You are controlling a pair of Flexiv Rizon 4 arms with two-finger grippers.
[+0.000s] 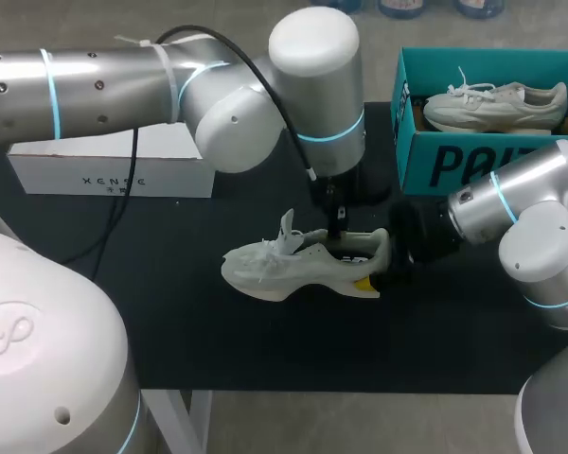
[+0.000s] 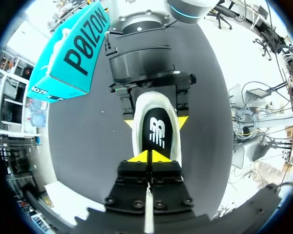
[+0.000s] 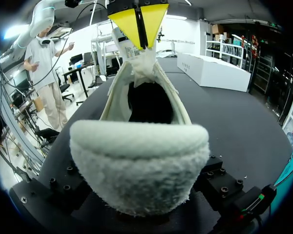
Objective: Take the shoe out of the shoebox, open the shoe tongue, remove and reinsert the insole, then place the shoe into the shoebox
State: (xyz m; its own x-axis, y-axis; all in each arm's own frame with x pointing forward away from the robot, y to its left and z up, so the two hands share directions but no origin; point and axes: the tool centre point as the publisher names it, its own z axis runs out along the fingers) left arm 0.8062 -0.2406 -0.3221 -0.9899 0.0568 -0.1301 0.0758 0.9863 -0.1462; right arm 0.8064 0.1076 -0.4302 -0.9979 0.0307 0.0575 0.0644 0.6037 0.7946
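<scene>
shoes 2: cream mesh sneaker (image 1: 303, 270) mid black table (image 1: 170, 312), well apart from its near edge; second cream sneaker (image 1: 497, 104) in teal cardboard shoebox (image 1: 417, 142) (1, far right edge) | left gripper (image 2: 149, 157) closed and empty over shoe opening | right gripper (image 2: 156, 122) clamped on heel (image 3: 139, 165)

Large dark capitals along the long side wall of the teal shoebox (image 1: 424, 163), partly hidden in the head view and whole in the left wrist view. Smaller white print on its end wall. Small spaced dark letters on the front of the white box (image 1: 114, 178). White logo mark on the black insole (image 2: 156, 132) inside the shoe (image 1: 265, 270). Embossed looped emblem on the white arm housing (image 1: 19, 331).
</scene>
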